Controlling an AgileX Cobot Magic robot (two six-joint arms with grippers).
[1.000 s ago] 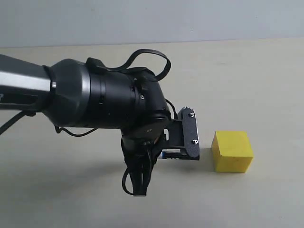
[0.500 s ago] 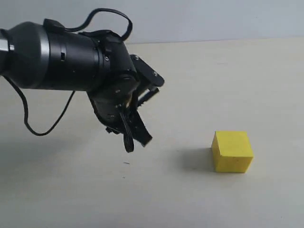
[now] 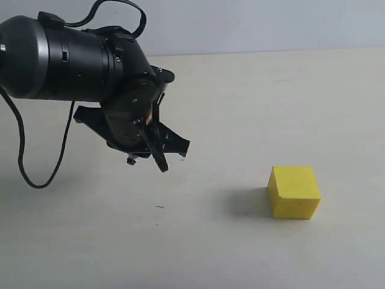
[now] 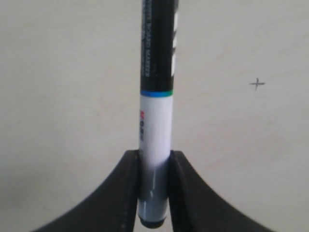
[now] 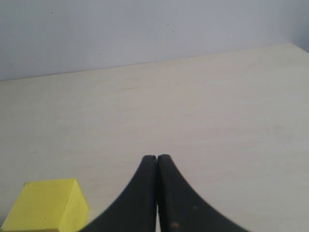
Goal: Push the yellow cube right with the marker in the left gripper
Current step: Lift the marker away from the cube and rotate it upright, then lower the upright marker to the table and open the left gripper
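The yellow cube [image 3: 293,191] sits flat on the pale counter [image 3: 240,90], at about 4 o'clock from the middle of the exterior view. It is a plain bright block with sharp edges. Its lit top face is a shade lighter than its front, and a soft shadow falls on the counter at its 9 o'clock side. Nothing touches it.

The left gripper [image 3: 157,147] hangs above the counter at roughly 10 o'clock from the cube and well apart from it, with only bare counter between the two. The left wrist view shows its fingers [image 4: 126,193] closed narrow on the marker [image 4: 155,121]. They pinch the white barrel close to its black end, and the black length with white print reaches out past them, beyond a thin blue-green ring. From outside, a dark stick points down at the gripper's 5 o'clock. It may be the marker or a finger; I cannot tell.

A black cable [image 3: 24,177] droops from the bulky wrist at its 7 o'clock. A small pencil cross [image 4: 258,84] marks the counter beside the marker.

The right gripper [image 5: 157,162] has its fingers [image 5: 145,193] pressed together on nothing, with the cube [image 5: 46,205] near them. A grey wall [image 3: 240,24] stands behind.
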